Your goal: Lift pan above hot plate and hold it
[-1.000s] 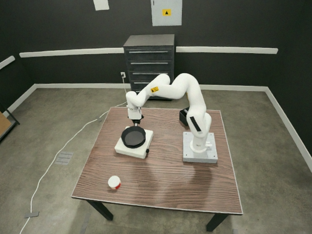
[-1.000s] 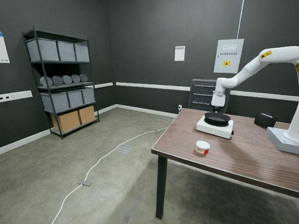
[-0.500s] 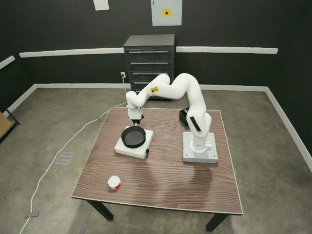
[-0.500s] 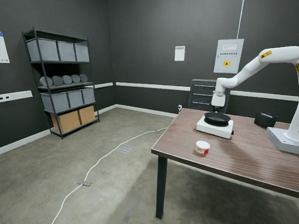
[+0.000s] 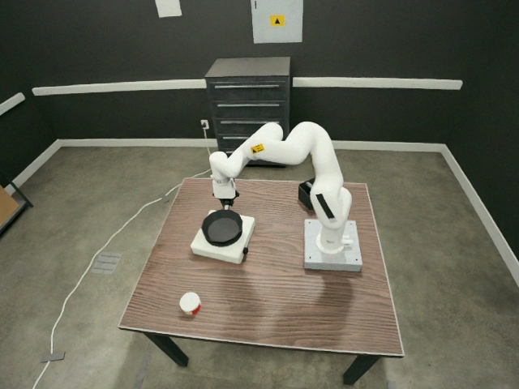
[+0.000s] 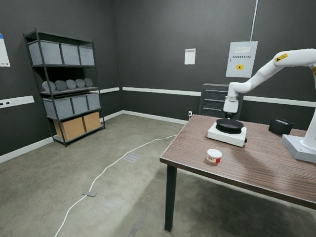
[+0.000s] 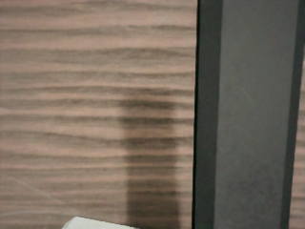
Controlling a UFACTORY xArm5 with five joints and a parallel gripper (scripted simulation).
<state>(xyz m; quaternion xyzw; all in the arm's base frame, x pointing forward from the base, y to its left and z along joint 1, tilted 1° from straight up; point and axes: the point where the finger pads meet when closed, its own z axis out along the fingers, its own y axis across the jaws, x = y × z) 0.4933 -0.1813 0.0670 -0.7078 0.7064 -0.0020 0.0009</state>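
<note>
While the black pan [image 5: 221, 228] sits over the white hot plate [image 5: 200, 246] on the wooden table [image 5: 293, 309], with too little showing to tell whether it rests on the plate or hangs just clear, the gripper [image 5: 226, 203] stands at its far rim, jaws partly closed on the pan's handle [image 7: 248, 119], which fills the right side of the wrist view. A small red-and-white tub [image 5: 190, 303] stands near the table's front edge, well apart from the hot plate, and the arm's grey base plate [image 5: 353, 263] lies to the right.
</note>
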